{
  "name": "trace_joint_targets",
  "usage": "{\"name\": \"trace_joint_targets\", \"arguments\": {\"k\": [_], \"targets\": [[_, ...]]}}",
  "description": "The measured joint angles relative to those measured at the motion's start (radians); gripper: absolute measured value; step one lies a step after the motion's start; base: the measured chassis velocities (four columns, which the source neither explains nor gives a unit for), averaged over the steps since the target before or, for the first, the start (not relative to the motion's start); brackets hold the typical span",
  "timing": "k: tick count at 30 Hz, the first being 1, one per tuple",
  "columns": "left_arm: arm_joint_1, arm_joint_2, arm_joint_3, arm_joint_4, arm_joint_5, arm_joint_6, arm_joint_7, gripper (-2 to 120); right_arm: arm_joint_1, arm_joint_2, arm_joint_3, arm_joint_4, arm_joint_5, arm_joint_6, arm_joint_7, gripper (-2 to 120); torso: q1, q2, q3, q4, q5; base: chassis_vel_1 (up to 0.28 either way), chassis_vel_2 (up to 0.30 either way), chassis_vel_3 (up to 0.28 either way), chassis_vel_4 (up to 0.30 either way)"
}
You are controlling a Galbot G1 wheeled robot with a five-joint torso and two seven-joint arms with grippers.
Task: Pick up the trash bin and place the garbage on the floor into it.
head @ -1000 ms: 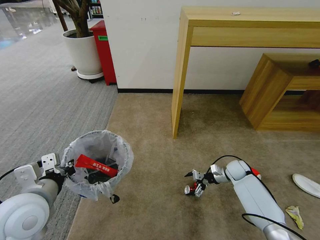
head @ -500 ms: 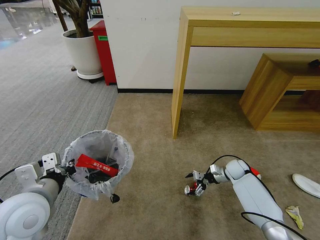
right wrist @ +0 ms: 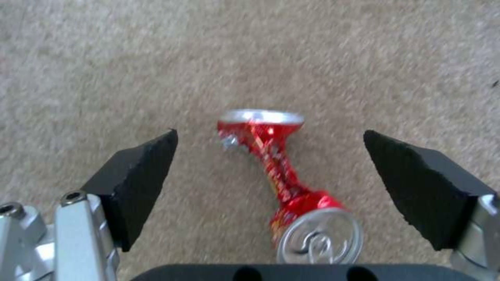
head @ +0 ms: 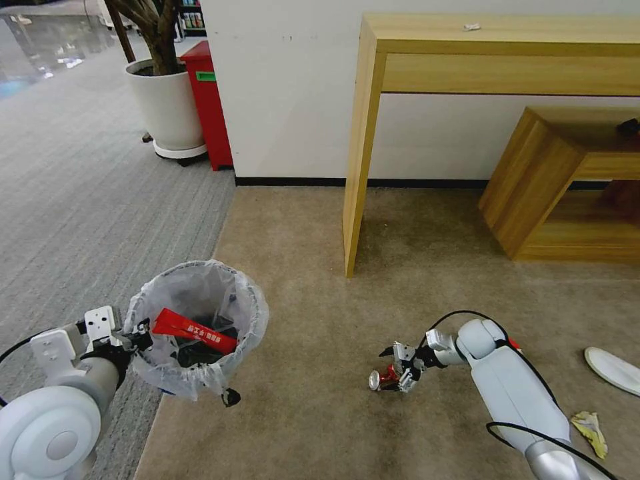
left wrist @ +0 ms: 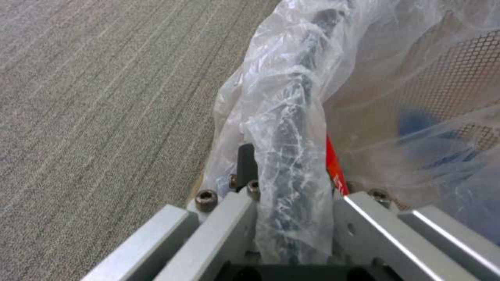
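Note:
The trash bin (head: 197, 327), black with a crinkly white bag, hangs over the carpet edge at the left, a red wrapper (head: 193, 331) inside it. My left gripper (head: 137, 333) is shut on its rim; the left wrist view has the gripper (left wrist: 291, 222) clamping the bag-covered rim (left wrist: 291, 148). A crushed red can (head: 378, 381) lies on the beige floor (head: 313, 267). My right gripper (head: 402, 368) is low over it and open. In the right wrist view the can (right wrist: 276, 171) lies between the spread black pads (right wrist: 140, 175), touching neither.
More garbage lies at the right: a white slipper (head: 613, 370) and a crumpled paper (head: 590, 430). A wooden desk leg (head: 357, 167) and a low wooden shelf (head: 553, 180) stand ahead. Grey ribbed carpet (head: 80, 200), a plant pot (head: 167, 107) and a red box (head: 208, 100) are at the left.
My right gripper has shifted slightly right and toward me, so more of the can shows to its left. The left gripper and the bin have not moved.

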Motion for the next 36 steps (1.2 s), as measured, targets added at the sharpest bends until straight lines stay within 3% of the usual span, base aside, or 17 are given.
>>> {"name": "trace_joint_targets", "arguments": {"k": [36], "targets": [[-0.003,0.004,0.003,-0.005,-0.004,0.0,0.002,0,0.033,0.041,-0.008,-0.1,-0.147,0.009,0.064,89,0.0,0.0,0.0,0.0,-0.0001,0.0,0.0,0.0,0.0]]}}
